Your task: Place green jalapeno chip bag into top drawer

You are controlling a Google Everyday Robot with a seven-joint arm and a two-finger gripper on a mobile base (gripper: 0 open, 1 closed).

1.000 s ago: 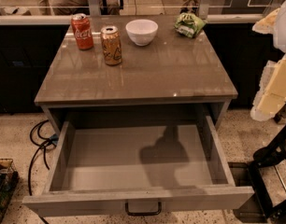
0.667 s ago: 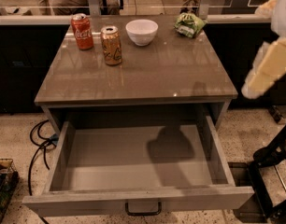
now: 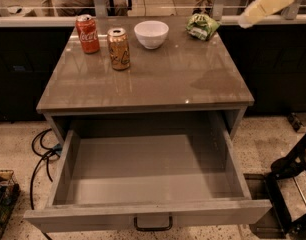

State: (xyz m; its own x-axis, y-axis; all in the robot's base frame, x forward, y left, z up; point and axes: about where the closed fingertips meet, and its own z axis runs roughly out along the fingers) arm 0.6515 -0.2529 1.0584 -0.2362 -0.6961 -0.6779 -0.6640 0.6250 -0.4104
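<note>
The green jalapeno chip bag lies crumpled at the back right corner of the grey cabinet top. The top drawer is pulled fully open below it. Its grey inside holds nothing, and its dark handle sits at the centre of the front panel. My gripper shows as a cream-coloured piece of the arm at the top right. It hangs in the air above and to the right of the bag, apart from it.
A white bowl, a red cola can and an orange-brown can stand on the back half of the top. Black cables lie on the floor at left. A dark metal frame stands at the right.
The cream arm has swung from the right edge of the view up and leftward, toward the back right corner above the chip bag. Nothing on the cabinet has moved.
</note>
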